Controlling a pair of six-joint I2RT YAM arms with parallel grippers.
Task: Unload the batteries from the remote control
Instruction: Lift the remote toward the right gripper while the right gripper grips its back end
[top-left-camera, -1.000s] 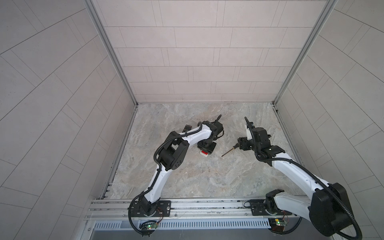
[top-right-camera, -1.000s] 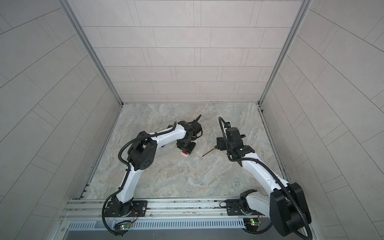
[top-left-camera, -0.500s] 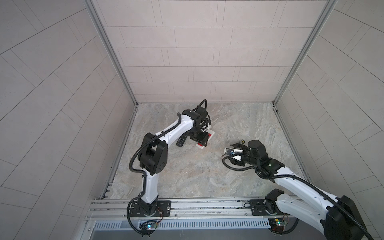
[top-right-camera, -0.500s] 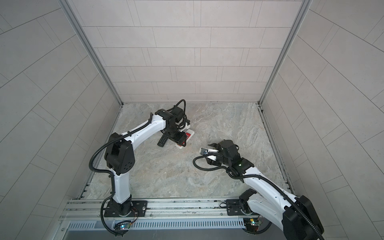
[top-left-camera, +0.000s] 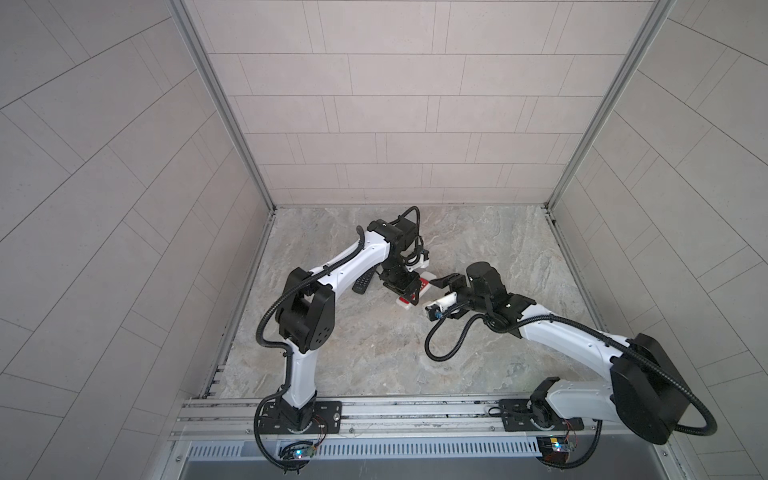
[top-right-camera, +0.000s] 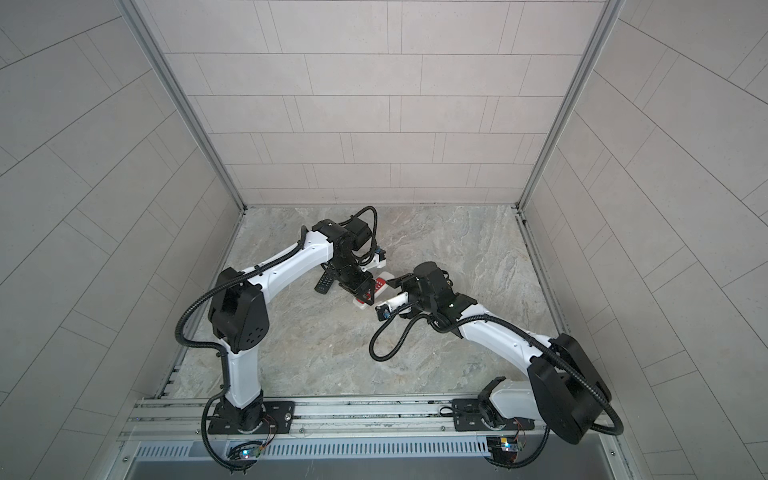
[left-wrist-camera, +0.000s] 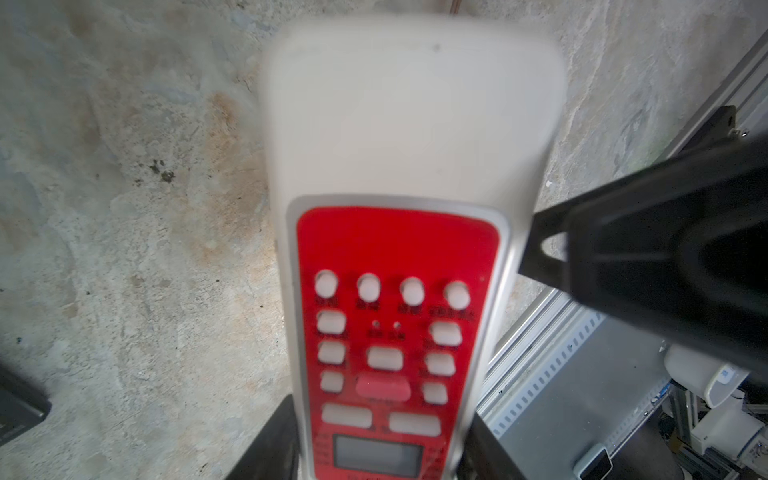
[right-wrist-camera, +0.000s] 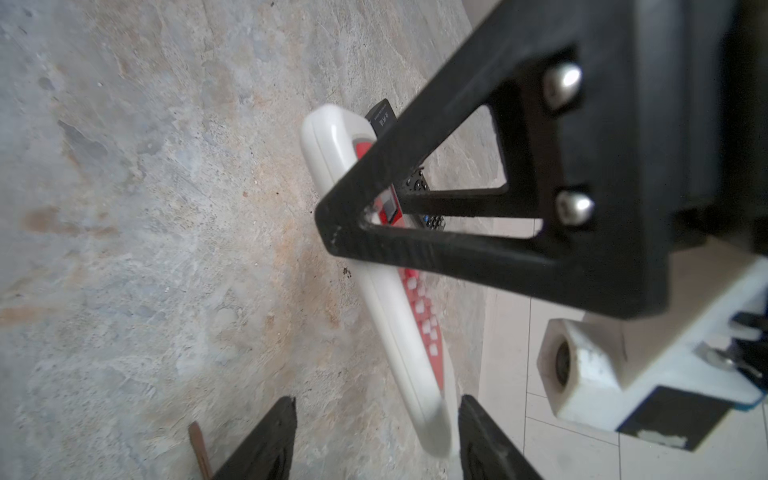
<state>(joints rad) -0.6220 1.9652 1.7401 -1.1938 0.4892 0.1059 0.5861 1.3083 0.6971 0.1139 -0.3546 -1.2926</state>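
Over the marble worktop (top-left-camera: 374, 353), the left hand (left-wrist-camera: 374, 440) is clamped on the white remote (left-wrist-camera: 407, 137) at its display end. The right hand (right-wrist-camera: 376, 436), spread apart, straddles the plain end, meeting the long axis end-on. Batteries unseen, probably behind its back.

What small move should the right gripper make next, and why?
Probably close the right gripper on the white remote at its plain end: its fingers straddle that end with a gap on one side, while the left gripper clamps the display end.
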